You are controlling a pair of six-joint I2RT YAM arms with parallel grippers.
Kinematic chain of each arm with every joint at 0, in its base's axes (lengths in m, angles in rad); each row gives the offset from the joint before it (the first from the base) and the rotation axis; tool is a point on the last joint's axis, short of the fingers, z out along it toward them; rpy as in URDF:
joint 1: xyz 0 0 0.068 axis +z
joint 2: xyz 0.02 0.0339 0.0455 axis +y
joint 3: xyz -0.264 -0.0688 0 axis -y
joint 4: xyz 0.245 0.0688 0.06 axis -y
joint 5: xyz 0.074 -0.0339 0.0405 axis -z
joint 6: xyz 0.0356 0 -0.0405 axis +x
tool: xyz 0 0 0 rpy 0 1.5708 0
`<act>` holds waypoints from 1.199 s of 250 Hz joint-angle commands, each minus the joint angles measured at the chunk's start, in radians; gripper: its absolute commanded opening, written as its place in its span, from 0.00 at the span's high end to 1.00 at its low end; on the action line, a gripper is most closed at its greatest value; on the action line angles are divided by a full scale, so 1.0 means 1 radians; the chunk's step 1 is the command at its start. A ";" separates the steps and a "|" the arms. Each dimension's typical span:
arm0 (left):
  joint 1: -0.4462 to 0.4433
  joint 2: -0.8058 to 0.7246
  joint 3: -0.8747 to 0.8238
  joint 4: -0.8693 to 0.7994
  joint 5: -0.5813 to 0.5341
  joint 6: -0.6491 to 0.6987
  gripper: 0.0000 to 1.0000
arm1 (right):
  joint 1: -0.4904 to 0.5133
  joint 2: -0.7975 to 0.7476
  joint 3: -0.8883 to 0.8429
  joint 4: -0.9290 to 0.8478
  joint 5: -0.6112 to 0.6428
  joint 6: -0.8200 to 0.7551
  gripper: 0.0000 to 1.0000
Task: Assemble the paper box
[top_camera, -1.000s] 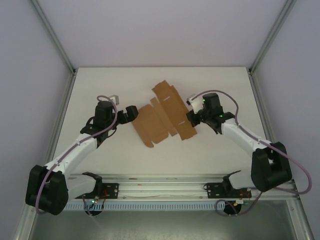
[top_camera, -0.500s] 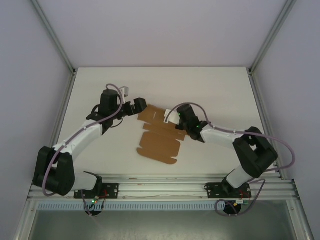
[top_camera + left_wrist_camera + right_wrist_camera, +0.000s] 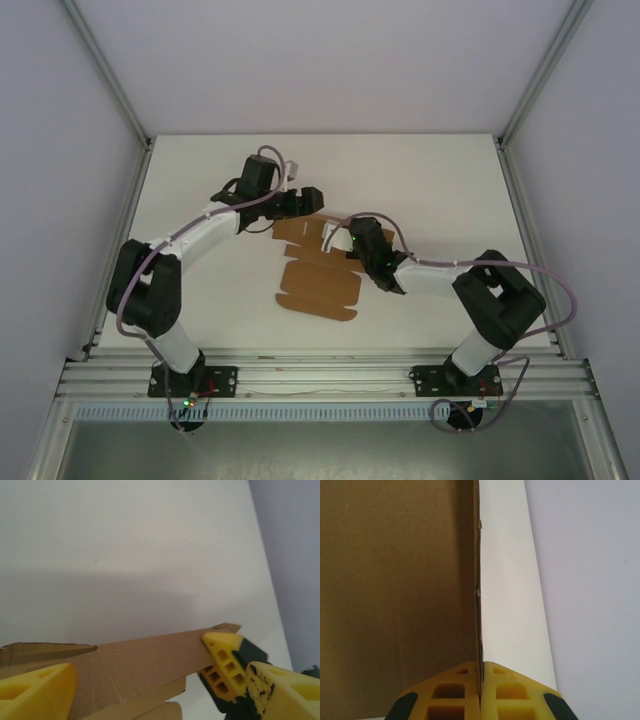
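- The paper box (image 3: pixel 320 290) is a flat brown die-cut sheet, unfolded near the middle of the white table (image 3: pixel 450 190), with its flaps and tabs spread out
- Seen from above, the left gripper (image 3: pixel 310 197) sits at the sheet's far edge, its arm reaching in from the left
- In the left wrist view the left gripper (image 3: pixel 139 656) is spread wide, and a raised strip of the cardboard (image 3: pixel 140 665) runs between its yellow fingers (image 3: pixel 225 660); the right gripper holds the strip's end
- The right gripper (image 3: pixel 345 243) is at the sheet's right side
- In the right wrist view the right gripper (image 3: pixel 481 667) is clenched on the thin edge of a cardboard panel (image 3: pixel 395 580), seen edge-on between its pads
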 commanded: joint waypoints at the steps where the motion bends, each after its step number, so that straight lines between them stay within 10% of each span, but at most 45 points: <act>1: -0.012 0.014 0.034 -0.096 -0.008 0.039 0.19 | 0.006 -0.036 -0.010 0.028 0.018 0.017 1.00; 250: -0.039 0.057 -0.106 0.272 -0.006 -0.347 0.94 | 0.016 -0.056 -0.039 0.049 -0.016 0.027 1.00; 284: -0.039 0.032 -0.130 0.273 -0.019 -0.343 0.93 | 0.016 -0.077 -0.047 0.047 -0.020 0.054 1.00; 300: -0.039 0.011 -0.146 0.280 -0.010 -0.328 0.68 | 0.017 -0.086 -0.047 0.043 -0.019 0.069 1.00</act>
